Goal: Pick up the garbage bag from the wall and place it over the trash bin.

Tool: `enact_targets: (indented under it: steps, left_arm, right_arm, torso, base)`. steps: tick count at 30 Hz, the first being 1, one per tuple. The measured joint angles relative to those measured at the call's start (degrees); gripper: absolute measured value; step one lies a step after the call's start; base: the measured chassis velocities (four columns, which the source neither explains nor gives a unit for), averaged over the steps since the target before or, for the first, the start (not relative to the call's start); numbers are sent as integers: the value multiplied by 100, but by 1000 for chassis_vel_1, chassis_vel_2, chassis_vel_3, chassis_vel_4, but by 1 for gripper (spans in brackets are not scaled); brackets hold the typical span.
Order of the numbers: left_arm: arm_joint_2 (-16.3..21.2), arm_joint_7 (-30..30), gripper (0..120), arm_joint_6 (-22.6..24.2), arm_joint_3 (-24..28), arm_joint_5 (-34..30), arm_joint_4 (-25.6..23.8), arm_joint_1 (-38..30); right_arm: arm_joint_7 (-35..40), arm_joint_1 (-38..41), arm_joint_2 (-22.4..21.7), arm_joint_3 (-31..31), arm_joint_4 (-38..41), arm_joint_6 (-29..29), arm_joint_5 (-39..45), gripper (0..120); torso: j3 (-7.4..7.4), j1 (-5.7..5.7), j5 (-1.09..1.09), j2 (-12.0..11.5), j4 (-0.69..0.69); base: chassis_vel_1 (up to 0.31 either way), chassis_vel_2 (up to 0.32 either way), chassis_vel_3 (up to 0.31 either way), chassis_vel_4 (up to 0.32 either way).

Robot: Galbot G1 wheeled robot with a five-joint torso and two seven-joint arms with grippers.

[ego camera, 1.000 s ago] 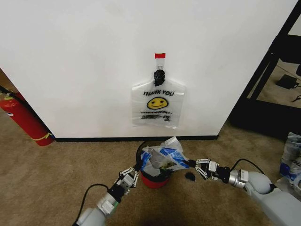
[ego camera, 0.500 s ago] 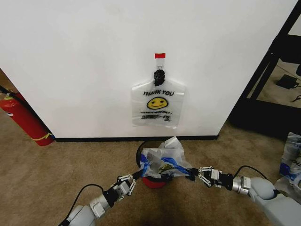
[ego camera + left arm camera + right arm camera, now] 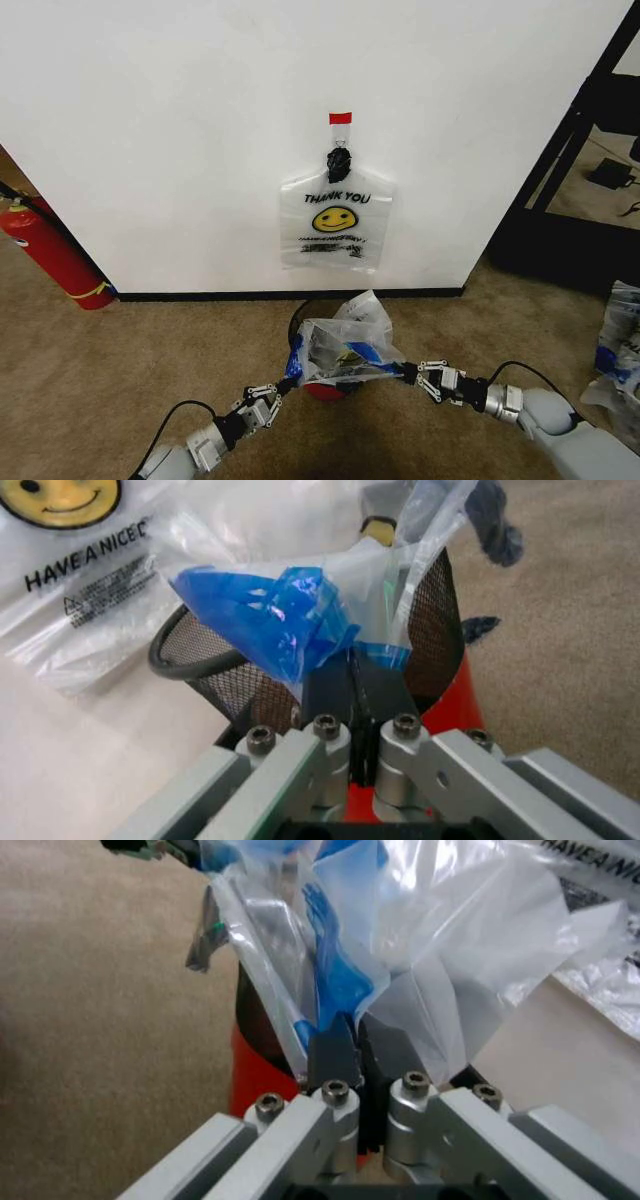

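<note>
The garbage bag (image 3: 341,347), see-through with blue patches, is stretched between my two grippers over the trash bin (image 3: 298,322), a black mesh basket with a red base. My left gripper (image 3: 284,384) is shut on the bag's blue edge (image 3: 285,626), just in front of the bin's mesh wall (image 3: 432,622). My right gripper (image 3: 409,373) is shut on the opposite edge (image 3: 340,982), with the bin's red base (image 3: 250,1065) beside it. The bag covers most of the bin's mouth. Behind stands the white wall (image 3: 180,120).
A second see-through bag with "THANK YOU" and a smiley (image 3: 336,220) hangs from a black hook (image 3: 339,160) under a red tape tab (image 3: 341,118). A red fire extinguisher (image 3: 50,252) leans at the left. A black frame (image 3: 565,160) and plastic bags (image 3: 620,330) stand at the right.
Both grippers have drawn back toward me with the bag's edges in them. The bag is stretched wider and sits nearer me over the bin.
</note>
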Motion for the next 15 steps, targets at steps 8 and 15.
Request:
enact_targets:
  steps: [8, 15]
  left_arm:
    - [-209, -312, 0, 185, 32, 185, 267, -189]
    - [-300, -410, 0, 333, 25, 276, 398, -257]
  right_arm:
    - [1037, 31, 124, -154, -163, -47, -90, 0]
    - [1979, 33, 205, -434, -126, -296, 443, 0]
  torso:
    - [0, 0, -1, 0, 0]
    - [0, 0, 0, 0, 0]
  base:
    - [0, 0, 0, 0]
    - [0, 0, 0, 0]
